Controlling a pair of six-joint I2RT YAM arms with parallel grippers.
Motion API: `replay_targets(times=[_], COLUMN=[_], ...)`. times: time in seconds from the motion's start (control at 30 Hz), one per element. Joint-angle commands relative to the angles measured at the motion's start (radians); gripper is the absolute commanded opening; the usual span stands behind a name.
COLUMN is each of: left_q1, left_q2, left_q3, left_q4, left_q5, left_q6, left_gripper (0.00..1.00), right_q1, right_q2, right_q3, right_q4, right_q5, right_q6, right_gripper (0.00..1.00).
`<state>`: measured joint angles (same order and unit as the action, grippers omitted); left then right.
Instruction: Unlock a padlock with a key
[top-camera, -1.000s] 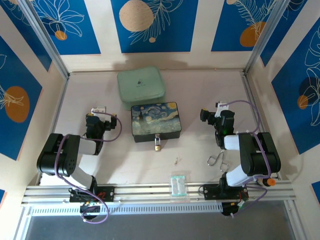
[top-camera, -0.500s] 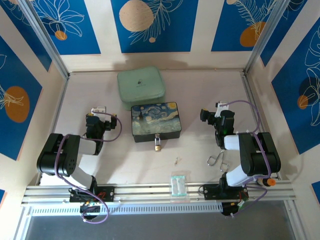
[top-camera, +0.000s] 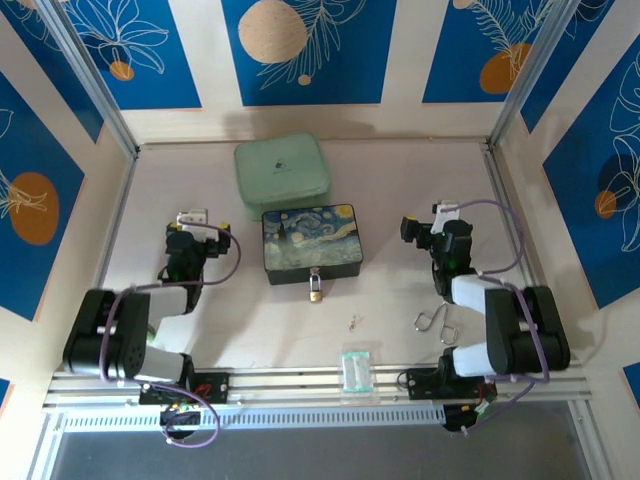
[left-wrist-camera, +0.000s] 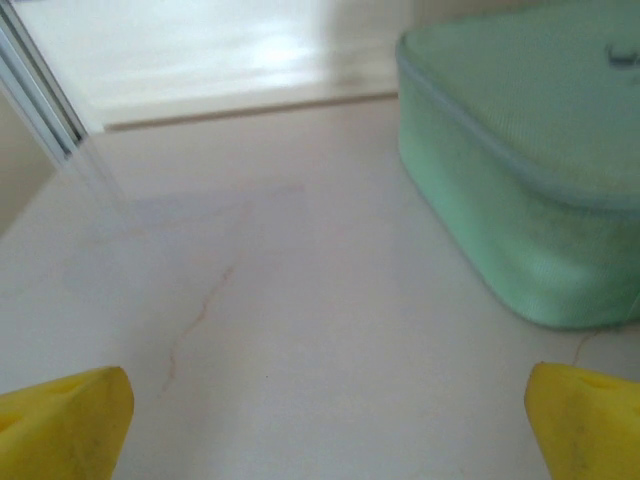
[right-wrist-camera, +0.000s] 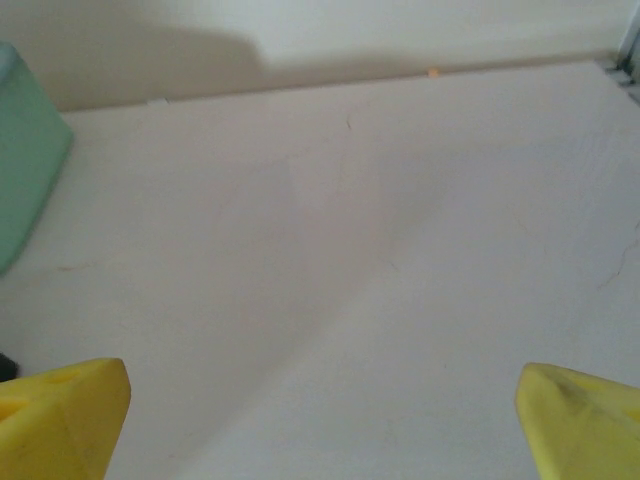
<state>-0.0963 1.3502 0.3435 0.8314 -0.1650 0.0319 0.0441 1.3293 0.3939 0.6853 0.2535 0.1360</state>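
Note:
The small brass padlock (top-camera: 315, 290) hangs at the front latch of the painted box (top-camera: 310, 240) in the middle of the table. The tiny silvery key (top-camera: 354, 321) lies flat on the table, near and right of the padlock. My left gripper (top-camera: 188, 232) sits left of the box, well away from both. It is open, with its yellow fingertips (left-wrist-camera: 60, 420) spread wide over bare table (left-wrist-camera: 325, 430). My right gripper (top-camera: 432, 230) sits right of the box. It is open too, and nothing lies between its fingertips (right-wrist-camera: 585, 420) (right-wrist-camera: 322, 420).
A mint-green zip case (top-camera: 282, 172) lies behind the painted box, and its corner (left-wrist-camera: 530, 180) is just ahead and right of the left gripper. Silver scissors or forceps (top-camera: 433, 320) lie by the right arm. A small clear bag (top-camera: 357, 368) rests at the near rail.
The left arm has shifted a little, with its wrist moving slightly left and away. The right arm's elbow has eased to the right. Both grippers stay open.

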Motion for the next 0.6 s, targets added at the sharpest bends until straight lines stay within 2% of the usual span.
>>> replay_targets(times=[0.0,0.13,0.23,0.27,0.33,0.4,0.5,0.57], left_q1=[-0.003,-0.003,0.000,0.000,0.001,0.000,-0.005,-0.027], left_q2=[-0.143,-0.288,-0.370,-0.394,-0.423,-0.441,-0.424,-0.413], left_q3=[0.040,0.100,0.073,0.049,0.006,0.007,0.060,0.088], left_q4=[-0.180,-0.383,-0.428,-0.412,-0.356,-0.400,-0.533,-0.626], left_q5=[-0.049,-0.045,-0.012,0.012,0.087,0.161,0.291,0.329], left_q6=[-0.084,-0.319,-0.580,-0.660,-0.730,-0.798,-0.836,-0.845], left_gripper=[1.00,1.00,1.00,1.00,1.00,1.00,1.00,1.00], right_q1=[0.005,0.001,-0.011,-0.027,-0.065,-0.076,-0.070,-0.051], right_q2=[-0.109,-0.214,-0.301,-0.321,-0.342,-0.349,-0.342,-0.330], right_q3=[0.056,0.103,0.146,0.159,0.182,0.207,0.238,0.258], right_q4=[-0.211,-0.387,-0.596,-0.641,-0.696,-0.755,-0.855,-0.938], right_q5=[-0.019,-0.044,0.016,-0.026,-0.188,-0.293,-0.404,-0.426], right_q6=[0.027,0.137,0.395,0.429,0.432,0.437,0.428,0.430], right_gripper=[0.99,0.99,0.99,0.99,0.99,0.99,0.99,0.99])
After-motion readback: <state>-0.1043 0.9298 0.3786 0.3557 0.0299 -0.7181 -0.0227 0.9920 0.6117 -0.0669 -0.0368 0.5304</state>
